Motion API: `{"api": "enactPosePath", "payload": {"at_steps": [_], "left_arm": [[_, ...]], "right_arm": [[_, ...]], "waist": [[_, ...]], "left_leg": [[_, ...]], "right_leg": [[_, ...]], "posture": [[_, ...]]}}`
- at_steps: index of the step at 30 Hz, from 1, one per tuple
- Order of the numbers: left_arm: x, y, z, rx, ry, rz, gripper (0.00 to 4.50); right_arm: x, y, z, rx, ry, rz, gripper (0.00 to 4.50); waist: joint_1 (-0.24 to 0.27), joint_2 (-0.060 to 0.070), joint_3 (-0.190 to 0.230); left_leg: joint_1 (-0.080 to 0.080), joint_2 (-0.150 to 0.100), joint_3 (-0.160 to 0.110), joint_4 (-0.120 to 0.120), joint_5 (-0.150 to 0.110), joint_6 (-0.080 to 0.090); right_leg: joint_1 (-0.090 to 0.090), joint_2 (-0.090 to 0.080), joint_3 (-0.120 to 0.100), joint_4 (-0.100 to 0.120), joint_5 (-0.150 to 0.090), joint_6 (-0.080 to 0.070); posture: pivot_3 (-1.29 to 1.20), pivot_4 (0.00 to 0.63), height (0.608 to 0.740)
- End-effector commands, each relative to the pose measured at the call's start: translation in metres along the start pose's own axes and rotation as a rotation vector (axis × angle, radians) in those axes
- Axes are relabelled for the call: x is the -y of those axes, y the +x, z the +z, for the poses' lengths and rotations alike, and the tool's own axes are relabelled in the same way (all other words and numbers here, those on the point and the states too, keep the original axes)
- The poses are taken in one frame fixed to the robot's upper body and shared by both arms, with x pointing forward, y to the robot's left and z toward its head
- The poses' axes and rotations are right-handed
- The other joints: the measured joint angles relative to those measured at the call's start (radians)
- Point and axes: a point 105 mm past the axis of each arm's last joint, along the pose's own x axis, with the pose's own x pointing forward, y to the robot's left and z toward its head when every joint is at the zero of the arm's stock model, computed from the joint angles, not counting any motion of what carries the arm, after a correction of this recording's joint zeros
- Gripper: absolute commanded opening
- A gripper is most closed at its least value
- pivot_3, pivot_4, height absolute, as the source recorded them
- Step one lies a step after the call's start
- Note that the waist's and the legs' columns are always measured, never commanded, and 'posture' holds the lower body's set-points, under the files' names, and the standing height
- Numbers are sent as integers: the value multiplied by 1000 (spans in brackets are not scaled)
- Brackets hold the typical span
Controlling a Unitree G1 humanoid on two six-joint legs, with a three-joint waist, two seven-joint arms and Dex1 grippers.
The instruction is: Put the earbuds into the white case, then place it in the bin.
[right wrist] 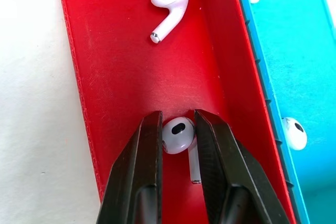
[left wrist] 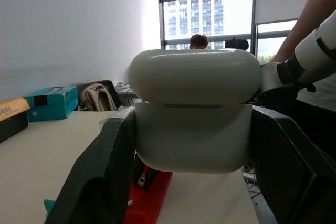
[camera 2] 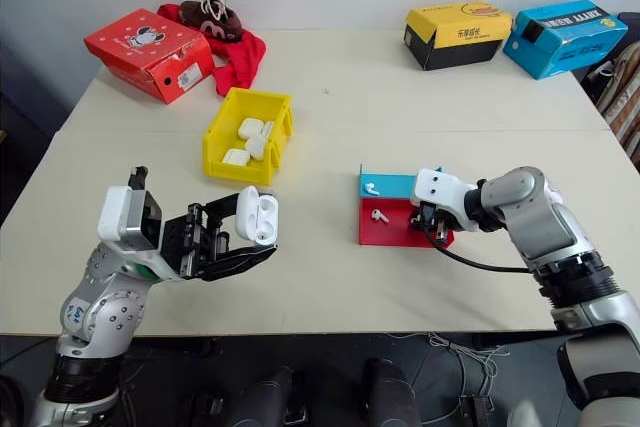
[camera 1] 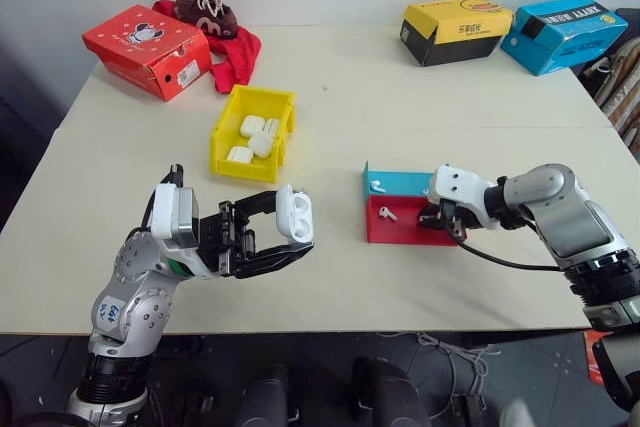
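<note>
Left end effector (camera 1: 285, 237) grips white case (camera 1: 294, 213) — right (right wrist: 176, 135) pinches earbud (right wrist: 177, 135) in red tray (camera 1: 395, 229).

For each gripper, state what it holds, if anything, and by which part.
The left gripper clamps the white case by its lower body, lid open. The right gripper pinches an earbud by its head, in the tray's red compartment.

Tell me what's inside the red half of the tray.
Two earbuds lie in the red half of the tray: a loose earbud, and an earbud pinched between the right gripper fingers. The floor beneath those fingers is hidden.
</note>
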Motion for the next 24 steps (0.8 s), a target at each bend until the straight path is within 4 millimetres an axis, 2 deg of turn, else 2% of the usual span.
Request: {"api": "enactPosePath", "payload": {"at_steps": [1, 18, 24], "left_arm": [[1, 0, 7, 5, 34, -8, 2800], [1, 0, 5, 2, 28, -8, 2800], [-5, -2, 20, 74, -52, -24, 2800]], "right_arm": [[4, 0, 1, 31, 4, -28, 855], [3, 3, -6, 41, 28, -25, 855], [-6, -53, 33, 374, 211, 86, 855]], "waist": [[0, 0, 0], [0, 0, 0], [3, 1, 0]], "left_leg": [[0, 0, 0, 0, 0, 0], [0, 0, 0, 0, 0, 0], [-2, 0, -2, 0, 0, 0]], "right_leg": [[0, 0, 0, 0, 0, 0], [0, 0, 0, 1, 0, 0], [0, 0, -1, 2, 0, 0]], "posture": [[0, 150, 740], [0, 150, 740], [0, 150, 740]]}}
